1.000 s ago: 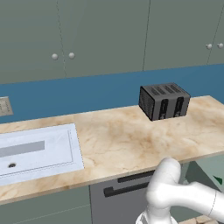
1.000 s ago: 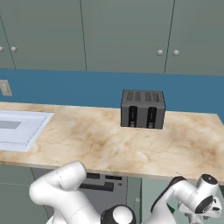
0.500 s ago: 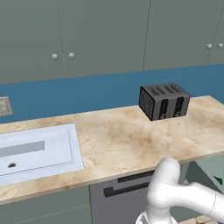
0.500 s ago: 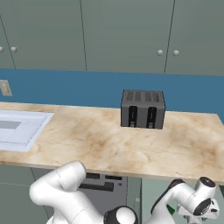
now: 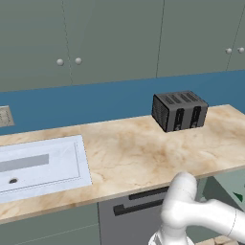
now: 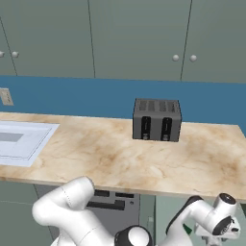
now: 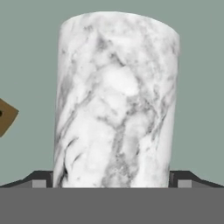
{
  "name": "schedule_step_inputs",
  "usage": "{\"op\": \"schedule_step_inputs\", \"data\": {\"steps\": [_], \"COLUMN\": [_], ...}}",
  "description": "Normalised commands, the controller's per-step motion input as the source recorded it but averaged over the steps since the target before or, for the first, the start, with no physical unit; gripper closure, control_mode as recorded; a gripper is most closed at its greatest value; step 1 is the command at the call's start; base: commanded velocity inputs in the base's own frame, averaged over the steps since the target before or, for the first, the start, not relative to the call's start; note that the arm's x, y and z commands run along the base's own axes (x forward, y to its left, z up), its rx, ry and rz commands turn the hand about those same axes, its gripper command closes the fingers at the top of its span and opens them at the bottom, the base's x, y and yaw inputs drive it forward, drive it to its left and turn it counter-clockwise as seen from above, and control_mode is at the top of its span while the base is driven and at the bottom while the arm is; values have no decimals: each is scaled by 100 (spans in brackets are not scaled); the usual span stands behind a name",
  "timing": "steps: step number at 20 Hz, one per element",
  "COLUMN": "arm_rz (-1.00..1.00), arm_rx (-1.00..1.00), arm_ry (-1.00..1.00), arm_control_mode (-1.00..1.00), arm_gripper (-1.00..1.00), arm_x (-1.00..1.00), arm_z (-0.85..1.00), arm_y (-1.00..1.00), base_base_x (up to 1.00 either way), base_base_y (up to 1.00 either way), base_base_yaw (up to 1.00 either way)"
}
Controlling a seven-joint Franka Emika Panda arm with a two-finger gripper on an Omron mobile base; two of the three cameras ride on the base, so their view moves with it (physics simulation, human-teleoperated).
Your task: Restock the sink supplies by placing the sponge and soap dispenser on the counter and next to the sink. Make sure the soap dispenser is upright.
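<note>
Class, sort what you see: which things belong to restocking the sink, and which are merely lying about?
Job: beige marble-patterned counter; pale rectangular sink; white-grey marbled cylinder, likely the soap dispenser.
Lying about: black slotted toaster; small brown object.

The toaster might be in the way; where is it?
The toaster stands at the back of the counter, against the blue wall, well right of the sink.

**Count of things in view**

You have one counter (image 5: pixel 134 153), one sink (image 5: pixel 43 165) and one toaster (image 5: pixel 179 111). You can count four round cabinet knobs along the upper doors, one wall outlet (image 5: pixel 5 116), one marbled white cylinder (image 7: pixel 116 100) up close, and one small brown object (image 7: pixel 6 116) beside it.
</note>
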Motion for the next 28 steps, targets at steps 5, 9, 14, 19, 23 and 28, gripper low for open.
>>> {"op": "schedule_step_inputs", "data": {"steps": [5, 9, 14, 19, 23, 28], "arm_rz": [5, 2, 0, 3, 9, 13], "arm_rx": [0, -6, -7, -6, -7, -8], "arm_ry": [-2, -1, 0, 0, 0, 0], "arm_control_mode": [-100, -100, -100, -100, -100, -100], "arm_gripper": [100, 100, 100, 100, 100, 100], "arm_x": [-67, -43, -1, 0, 0, 13], "arm_z": [58, 100, 100, 100, 100, 99], "arm_y": [0, 22, 44, 45, 43, 42], "base_base_x": [0, 0, 0, 0, 0, 0], "base_base_y": [0, 0, 0, 0, 0, 0], "base_base_yaw": [0, 0, 0, 0, 0, 0]}}
